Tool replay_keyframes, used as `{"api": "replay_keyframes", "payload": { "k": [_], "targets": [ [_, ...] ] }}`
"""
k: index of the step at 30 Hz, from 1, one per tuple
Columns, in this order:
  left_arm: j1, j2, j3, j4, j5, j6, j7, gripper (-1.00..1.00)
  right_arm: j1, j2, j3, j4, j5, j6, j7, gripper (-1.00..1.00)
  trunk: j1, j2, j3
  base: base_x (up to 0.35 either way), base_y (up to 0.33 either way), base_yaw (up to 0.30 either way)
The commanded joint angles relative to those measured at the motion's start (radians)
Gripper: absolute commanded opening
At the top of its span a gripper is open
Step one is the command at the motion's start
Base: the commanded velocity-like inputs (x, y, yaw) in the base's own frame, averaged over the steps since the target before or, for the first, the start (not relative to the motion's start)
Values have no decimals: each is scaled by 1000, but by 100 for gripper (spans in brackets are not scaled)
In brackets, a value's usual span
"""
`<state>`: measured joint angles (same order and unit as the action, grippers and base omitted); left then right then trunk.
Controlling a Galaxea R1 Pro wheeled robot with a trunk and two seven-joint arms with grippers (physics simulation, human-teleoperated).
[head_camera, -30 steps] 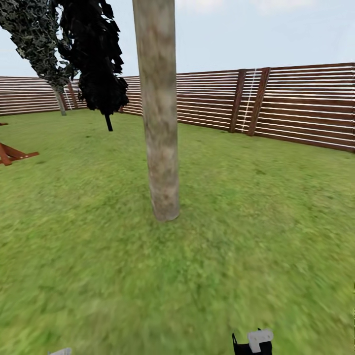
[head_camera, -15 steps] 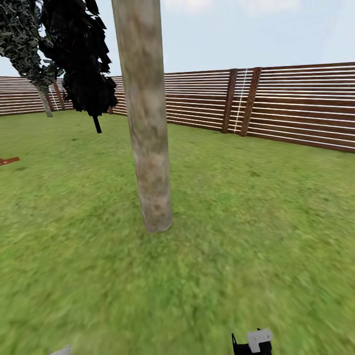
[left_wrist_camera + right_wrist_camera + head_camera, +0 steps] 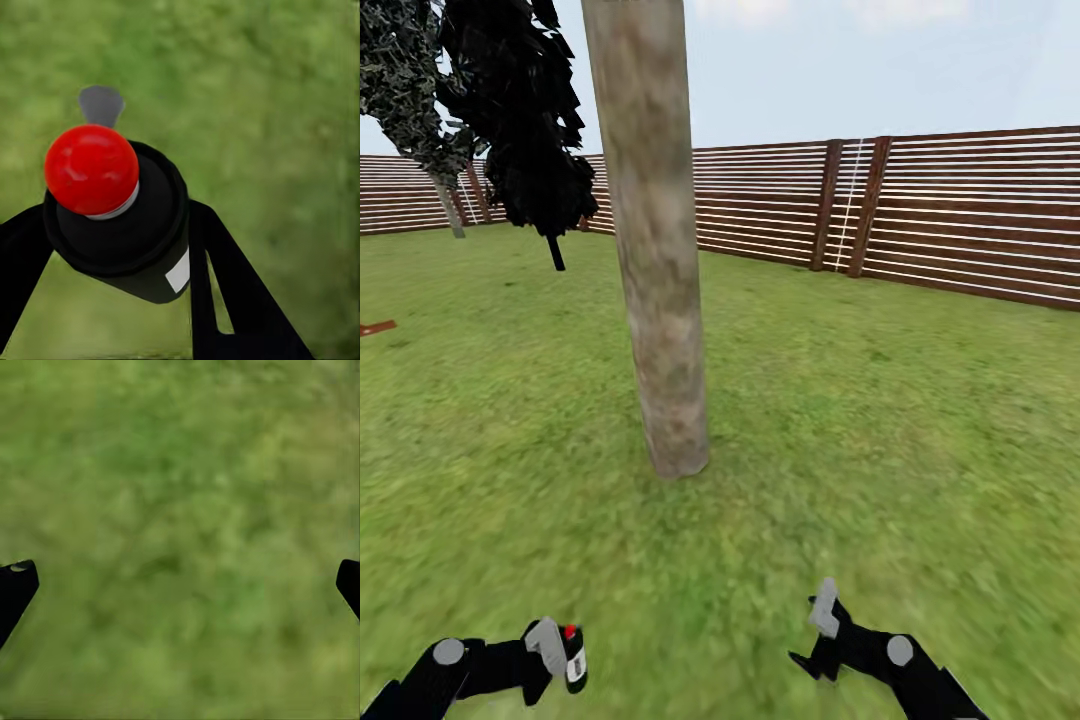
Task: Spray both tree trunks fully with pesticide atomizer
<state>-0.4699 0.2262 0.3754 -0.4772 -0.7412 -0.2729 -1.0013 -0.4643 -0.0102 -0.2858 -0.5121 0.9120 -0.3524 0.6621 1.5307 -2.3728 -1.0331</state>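
A mottled tan-grey tree trunk rises from the lawn straight ahead, leaning slightly, its crown out of view. My left gripper is low at the left, shut on the pesticide atomizer, a black can with a red cap. The left wrist view has the atomizer close up between the black fingers, with its red cap and grass behind. My right gripper hangs low at the right, open and empty. Its fingertips stand wide apart over grass.
Green lawn spreads all around the trunk. A brown slat fence closes the back and right. A dark narrow tree and a greyer one stand at the back left. A brown wooden piece lies at the left edge.
The view first shifted, carrying the trunk a little leftward in the picture. Both arms have since risen into the head view, the left one holding the atomizer.
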Motion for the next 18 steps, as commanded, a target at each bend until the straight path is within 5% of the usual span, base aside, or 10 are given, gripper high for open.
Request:
{"api": "replay_keyframes", "payload": {
  "k": [1,5,7,8,10,14,15,18],
  "targets": [
    [-19,-5,7,-3,-44,4,-45,-100,-21,0,-7,-5,23,-4,50,100,0,0,-1,0,0,0],
    [-132,-32,-25,-6,-236,33,-201,-100,-142,7,-6,-13,91,2,322,100,0,0,-1,0,0,0],
    [-147,-56,-52,-7,-274,59,-223,-100,-162,23,-5,-15,94,2,350,100,0,0,-1,0,0,0],
    [-153,-83,-103,-8,-302,81,-233,-100,-170,48,-4,-15,95,1,360,100,0,0,-1,0,0,0],
    [-167,-102,-142,-8,-315,94,-237,-100,-173,63,-4,-15,96,1,363,100,0,0,-1,0,0,0],
    [-177,-110,-154,-7,-317,96,-239,-100,-176,90,-4,-16,96,1,364,100,0,0,-1,0,0,0],
    [-177,-119,-155,-7,-317,96,-239,-100,-177,104,-4,-16,96,1,365,-100,0,0,-1,0,0,0],
    [-177,-149,-156,-6,-317,95,-239,-100,-181,125,-4,-16,96,1,365,-100,0,0,-1,0,0,0]
  ]
}}
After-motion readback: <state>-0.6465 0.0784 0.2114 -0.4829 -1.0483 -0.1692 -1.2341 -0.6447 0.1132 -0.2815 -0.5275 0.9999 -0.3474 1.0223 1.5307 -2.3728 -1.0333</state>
